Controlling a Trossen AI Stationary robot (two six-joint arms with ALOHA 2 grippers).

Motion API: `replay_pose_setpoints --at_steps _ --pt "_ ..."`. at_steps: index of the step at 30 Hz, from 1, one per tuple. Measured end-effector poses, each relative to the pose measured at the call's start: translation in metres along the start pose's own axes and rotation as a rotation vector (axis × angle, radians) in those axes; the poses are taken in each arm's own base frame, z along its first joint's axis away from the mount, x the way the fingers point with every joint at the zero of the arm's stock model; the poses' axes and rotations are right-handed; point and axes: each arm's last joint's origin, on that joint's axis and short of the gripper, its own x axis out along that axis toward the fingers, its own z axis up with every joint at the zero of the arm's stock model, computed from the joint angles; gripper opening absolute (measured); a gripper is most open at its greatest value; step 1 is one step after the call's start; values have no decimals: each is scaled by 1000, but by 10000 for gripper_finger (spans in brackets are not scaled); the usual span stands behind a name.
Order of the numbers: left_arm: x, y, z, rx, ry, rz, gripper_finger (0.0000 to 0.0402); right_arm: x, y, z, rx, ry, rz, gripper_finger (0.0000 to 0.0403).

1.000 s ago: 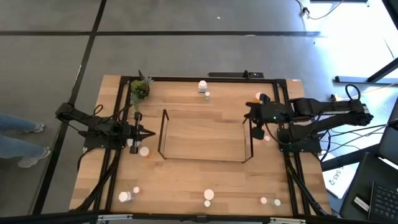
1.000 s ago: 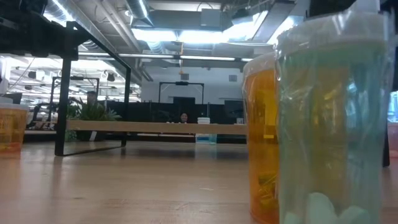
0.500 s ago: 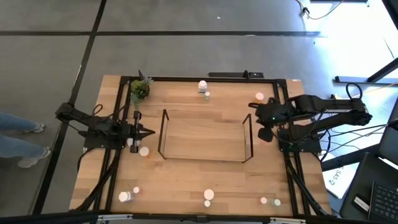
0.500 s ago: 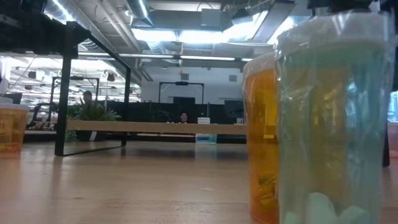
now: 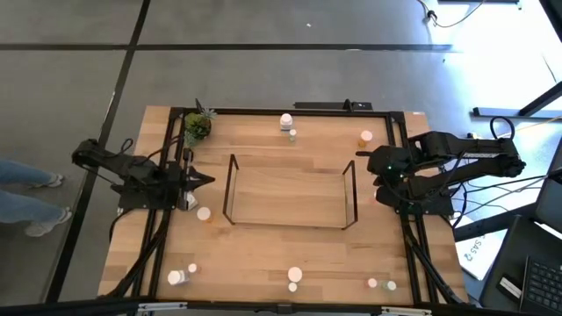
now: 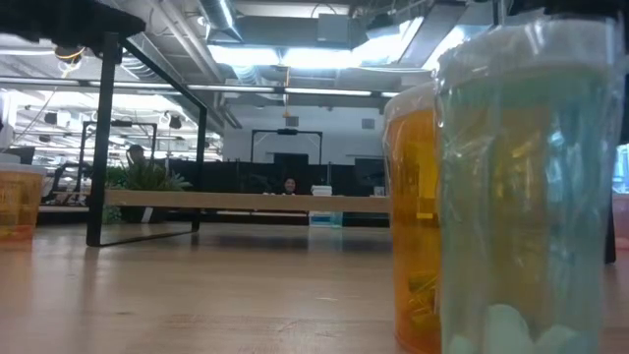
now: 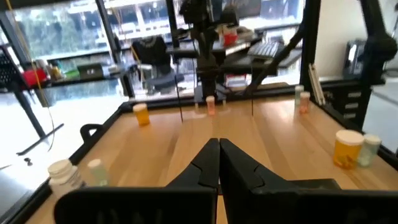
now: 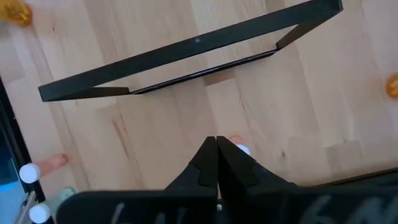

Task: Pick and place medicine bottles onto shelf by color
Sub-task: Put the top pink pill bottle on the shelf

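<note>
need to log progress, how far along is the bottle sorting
Nothing looks done: the shelf holds no bottles. Nothing is in hand: the left tool and right tool are both shut and empty, beside the shelf's ends. All the sorting is left: bottles still stand around the table edges, like the one near the front.

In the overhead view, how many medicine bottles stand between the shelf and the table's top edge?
3: a large white bottle at mid-edge, a tiny bottle right beside it, and an orange bottle toward the right corner. None looks hidden there.
</note>
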Motion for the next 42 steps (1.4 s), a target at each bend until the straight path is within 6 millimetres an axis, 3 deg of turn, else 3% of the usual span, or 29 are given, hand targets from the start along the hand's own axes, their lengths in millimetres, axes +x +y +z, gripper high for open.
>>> replay_pose_setpoints --at_steps 10,16,22,26,36,42 --pt "18 -5 45 -34 177 3 0 0 0 0 68 4 4 56" --pt "37 -13 64 -37 339 14 0 0 0 -2 76 36 15 109" --pt "54 -19 80 -11 395 9 0 1 -2 -7 15 91 -7 163" --pt "60 -22 82 -5 411 10 0 1 1 -9 -62 94 0 178" --pt "62 -26 80 -68 436 -58 0 4 14 -15 -116 77 -21 169" --pt "62 -26 80 -63 436 -61 0 37 14 -27 -47 166 -52 169"
